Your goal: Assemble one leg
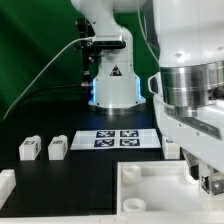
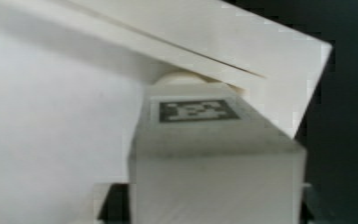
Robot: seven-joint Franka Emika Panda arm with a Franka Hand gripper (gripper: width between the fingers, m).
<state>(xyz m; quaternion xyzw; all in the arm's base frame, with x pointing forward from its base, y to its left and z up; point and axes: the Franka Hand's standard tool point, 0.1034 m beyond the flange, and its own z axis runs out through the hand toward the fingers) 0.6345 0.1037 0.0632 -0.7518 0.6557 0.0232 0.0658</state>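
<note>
In the wrist view my gripper (image 2: 208, 206) is shut on a leg (image 2: 208, 150), a white block with a black-and-white tag on its face. The dark fingers (image 2: 115, 205) press on both of its sides. The leg's far end meets an edge of the large white tray (image 2: 87, 100). In the exterior view the gripper (image 1: 207, 181) hangs over the tray's (image 1: 150, 195) corner at the exterior view's right. Two more legs (image 1: 30, 148) (image 1: 58, 147) lie at the exterior view's left, and a third (image 1: 172, 147) lies near the gripper.
The marker board (image 1: 118, 138) lies in front of the robot base (image 1: 112, 80). Another white piece (image 1: 5, 186) sits at the exterior view's left edge. The table is black.
</note>
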